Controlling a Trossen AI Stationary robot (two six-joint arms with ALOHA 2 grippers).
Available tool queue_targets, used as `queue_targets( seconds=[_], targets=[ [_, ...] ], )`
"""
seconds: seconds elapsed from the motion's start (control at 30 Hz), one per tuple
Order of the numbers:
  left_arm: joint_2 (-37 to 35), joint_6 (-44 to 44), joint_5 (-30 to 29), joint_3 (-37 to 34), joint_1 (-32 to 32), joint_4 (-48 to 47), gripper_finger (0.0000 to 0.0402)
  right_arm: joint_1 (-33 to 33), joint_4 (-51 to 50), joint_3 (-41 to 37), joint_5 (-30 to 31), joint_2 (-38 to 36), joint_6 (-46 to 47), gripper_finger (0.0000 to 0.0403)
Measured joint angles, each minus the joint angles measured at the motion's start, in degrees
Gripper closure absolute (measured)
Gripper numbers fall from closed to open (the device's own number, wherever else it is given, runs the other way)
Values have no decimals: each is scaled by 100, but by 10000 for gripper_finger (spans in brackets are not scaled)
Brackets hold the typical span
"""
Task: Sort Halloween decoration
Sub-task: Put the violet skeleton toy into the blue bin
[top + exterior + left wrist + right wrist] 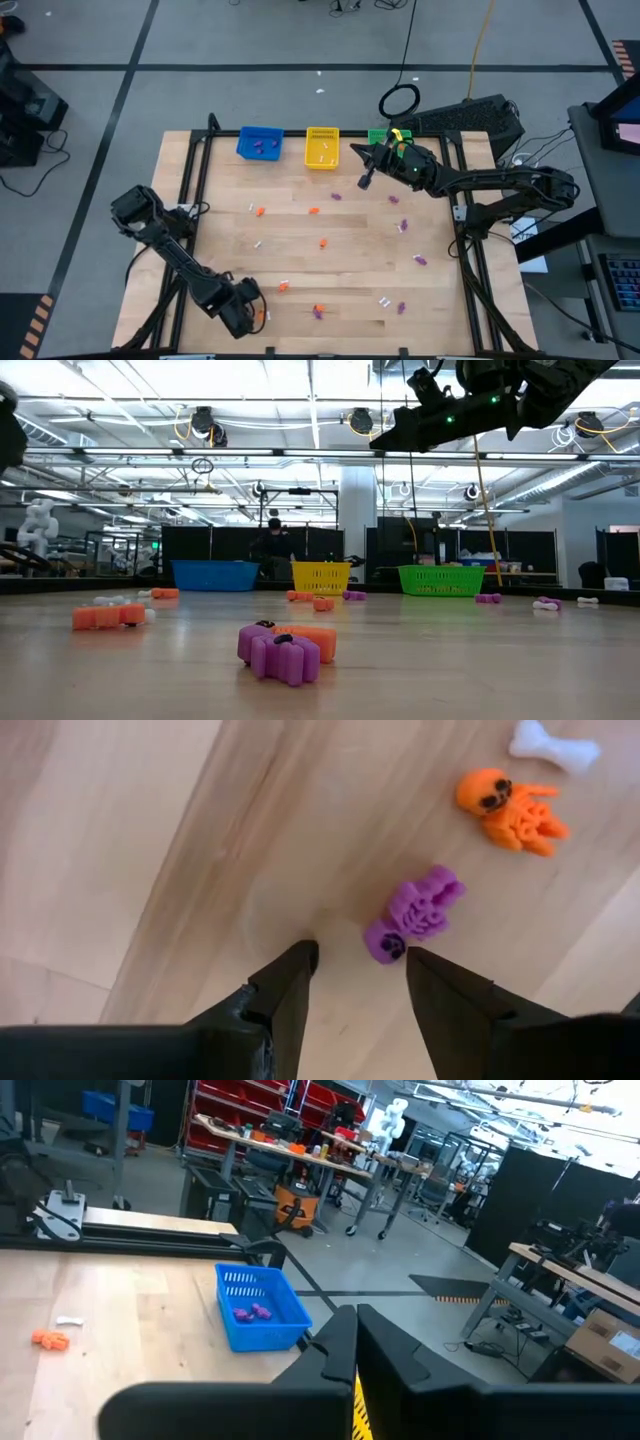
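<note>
Small orange, purple and white trinkets lie scattered on the wooden table. My left gripper is low over the near left part of the table, open, fingers pointing down. In its wrist view a purple skeleton trinket lies flat just beyond my left gripper, close by one fingertip, not between the fingers. An orange skeleton and a white bone lie farther off. My right gripper hangs high above the far side, right of the yellow basket, shut, nothing showing between its fingers.
Three baskets stand in a row at the far edge: blue with purple pieces inside, yellow with white pieces, and green, half hidden under the right arm. A purple and orange pair lies near the near edge. A person stands in the room behind.
</note>
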Motion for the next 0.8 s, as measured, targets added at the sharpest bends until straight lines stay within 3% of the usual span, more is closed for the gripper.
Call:
queue_targets(
  seconds=[0.33, 0.57, 0.8],
  targets=[
    [15, 1349, -735, -11, 0, 14, 293, 0, -17, 0, -4, 0, 46, 403],
    [14, 2024, -812, -15, 11, 120, 324, 15, -70, 0, -7, 0, 85, 403],
    [-181, 2415, -793, 0, 74, -64, 305, 18, -79, 0, -9, 0, 87, 403]
  ],
)
